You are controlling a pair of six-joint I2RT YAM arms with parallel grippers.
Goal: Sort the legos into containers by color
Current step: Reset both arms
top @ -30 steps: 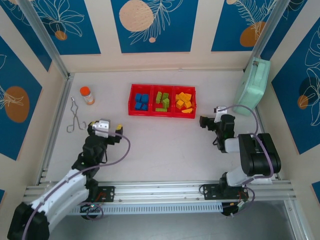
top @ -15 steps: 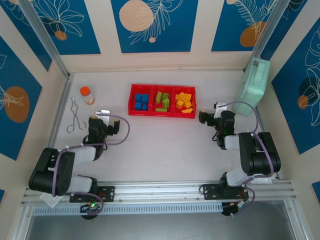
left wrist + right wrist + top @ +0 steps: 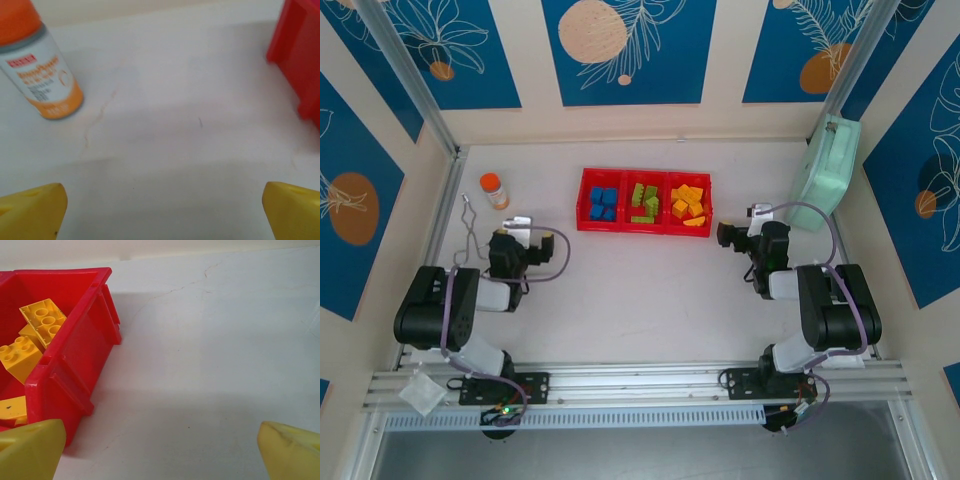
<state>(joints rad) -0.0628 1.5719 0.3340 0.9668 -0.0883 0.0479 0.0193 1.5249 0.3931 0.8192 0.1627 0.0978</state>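
At the far left, metal tongs lie on the bench, with a small orange-capped bottle standing just beyond them. The left pincer hangs low beside both, spread fully wide and holding nothing. A careless swing of that arm could tip the bottle or drag the tongs, as its looped cable sits close to them.

The red tray sits mid-bench. Blue bricks fill its left compartment, green bricks the middle one and yellow-orange bricks the right one. I see no loose brick on the bench, so the sorting looks finished. The main risk now is undoing it. The yellow heap is the fullest, and one piece lies against the near wall. A knock to the tray could send it over the low rim or into the green section.

The right pincer is also fully spread and empty. It points at the tray's right end, near it but not touching. A forward drift would shove the tray. Further right, a mint-green case leans against the wall, and the right arm's elbow or cable could topple it.
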